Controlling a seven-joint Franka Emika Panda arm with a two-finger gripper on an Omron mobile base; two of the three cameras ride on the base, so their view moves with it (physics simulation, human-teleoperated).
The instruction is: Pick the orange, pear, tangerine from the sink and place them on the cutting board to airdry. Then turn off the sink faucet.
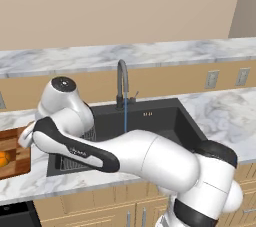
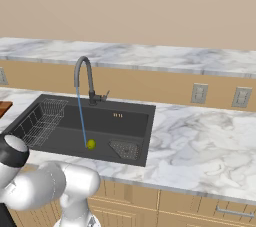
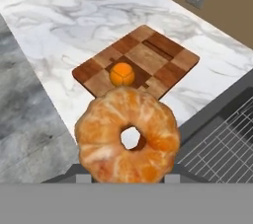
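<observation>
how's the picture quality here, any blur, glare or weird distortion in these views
Hand view: the orange fruit in the gripper looks warped, ring-like with a hole, while the cutting board is sharp. Right base view: even light, no glare, pear crisp. Left base view: slightly soft, faint shadows.

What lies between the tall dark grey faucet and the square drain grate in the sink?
In the right base view, a small yellow-green pear lies on the basin floor between the gooseneck faucet and the drain grate, under the thin blue water stream.

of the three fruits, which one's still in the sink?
The pear: small, yellow-green, on the sink floor under the water stream. One orange fruit lies on the cutting board; the other orange fruit is at the gripper, beside the board.
</observation>
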